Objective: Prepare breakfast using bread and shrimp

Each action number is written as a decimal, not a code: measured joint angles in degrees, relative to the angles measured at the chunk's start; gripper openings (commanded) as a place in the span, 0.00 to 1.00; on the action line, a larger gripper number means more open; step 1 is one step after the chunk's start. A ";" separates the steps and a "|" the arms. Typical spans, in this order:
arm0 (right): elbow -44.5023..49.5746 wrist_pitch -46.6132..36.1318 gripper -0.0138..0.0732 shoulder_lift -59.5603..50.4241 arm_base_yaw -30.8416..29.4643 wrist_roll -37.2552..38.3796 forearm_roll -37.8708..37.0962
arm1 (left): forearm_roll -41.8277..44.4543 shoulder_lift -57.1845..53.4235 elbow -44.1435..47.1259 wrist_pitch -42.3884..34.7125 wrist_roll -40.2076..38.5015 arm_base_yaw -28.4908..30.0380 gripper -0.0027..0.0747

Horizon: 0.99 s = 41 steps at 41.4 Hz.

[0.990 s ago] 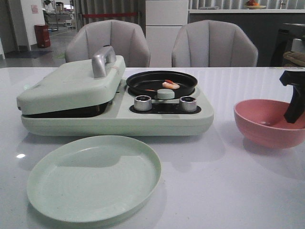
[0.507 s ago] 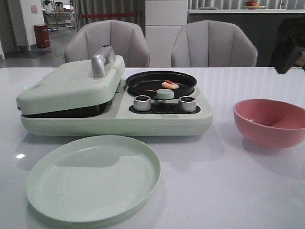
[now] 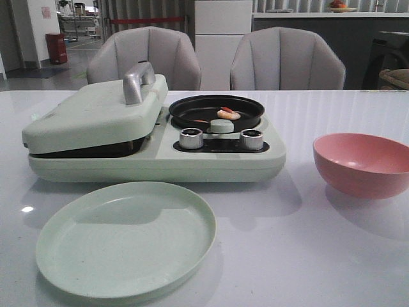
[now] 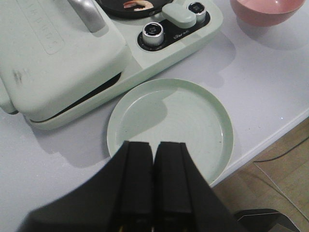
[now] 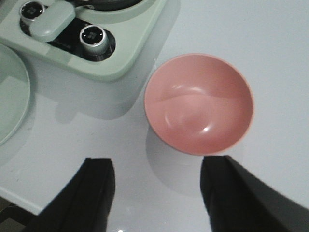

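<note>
orange-pink curled shrimp [image 3: 228, 114] lie in the round black pan [image 3: 216, 110]. left gripper [image 4: 154, 181] pressed together over the pale green round plate [image 4: 170, 126]. right gripper [image 5: 157, 193] spread apart above the pink bowl [image 5: 199, 103]

Two grey padded chairs [image 3: 144, 57] [image 3: 287, 59] stand behind the glossy white tabletop [image 3: 300, 236]. Between them rises a white cabinet [image 3: 222, 38]. Far left, a red bin [image 3: 56, 48] sits on the grey floor [image 3: 70, 67]; a dark counter [image 3: 319, 29] runs right
</note>
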 measured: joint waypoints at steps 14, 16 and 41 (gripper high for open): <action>1.73 12.98 0.74 -16.88 0.00 8.10 -5.30 | 0.00 0.00 0.00 0.00 0.00 0.00 0.16; 1.73 14.59 0.74 -19.11 0.00 10.30 -6.89 | 0.00 0.00 0.00 0.00 0.00 0.00 0.16; 1.73 22.25 0.73 -33.43 0.00 16.13 -8.28 | 0.00 0.00 0.00 0.00 0.00 0.00 0.16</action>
